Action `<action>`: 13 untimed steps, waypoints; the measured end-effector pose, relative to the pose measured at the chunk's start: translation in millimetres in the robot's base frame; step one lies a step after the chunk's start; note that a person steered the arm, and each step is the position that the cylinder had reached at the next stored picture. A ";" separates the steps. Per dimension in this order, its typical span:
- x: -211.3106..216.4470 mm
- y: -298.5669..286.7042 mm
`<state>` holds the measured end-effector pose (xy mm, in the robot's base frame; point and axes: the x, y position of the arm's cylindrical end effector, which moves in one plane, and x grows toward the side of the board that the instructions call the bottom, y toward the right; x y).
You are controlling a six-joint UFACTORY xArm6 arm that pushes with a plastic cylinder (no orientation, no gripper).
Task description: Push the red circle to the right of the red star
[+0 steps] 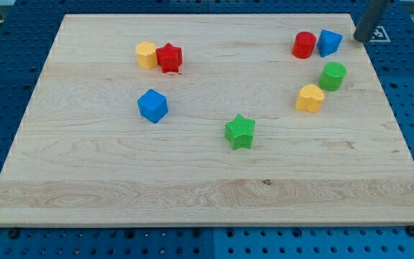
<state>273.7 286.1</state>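
The red circle (303, 44) stands near the view's top right, touching a blue block (328, 42) on its right. The red star (169, 57) lies at the upper left, touching a yellow block (146, 55) on its left. My tip (360, 38) is at the board's top right corner, just right of the blue block and well right of the red circle, far from the red star.
A green round block (332, 75) and a yellow heart-like block (310, 98) sit below the red circle. A blue cube (152, 106) lies at the left, a green star (240, 132) in the middle. The wooden board (207, 194) rests on a blue pegboard.
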 end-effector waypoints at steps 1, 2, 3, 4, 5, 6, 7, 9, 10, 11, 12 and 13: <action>13.6 -18.1; 13.8 -19.0; 13.8 -20.1; 13.8 -20.3; 17.4 -25.4; 25.6 -33.5; 26.9 -35.3; 23.6 -38.2; 23.6 -53.1; 23.6 -71.4; 23.6 -92.4; 23.6 -113.0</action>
<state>297.2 173.1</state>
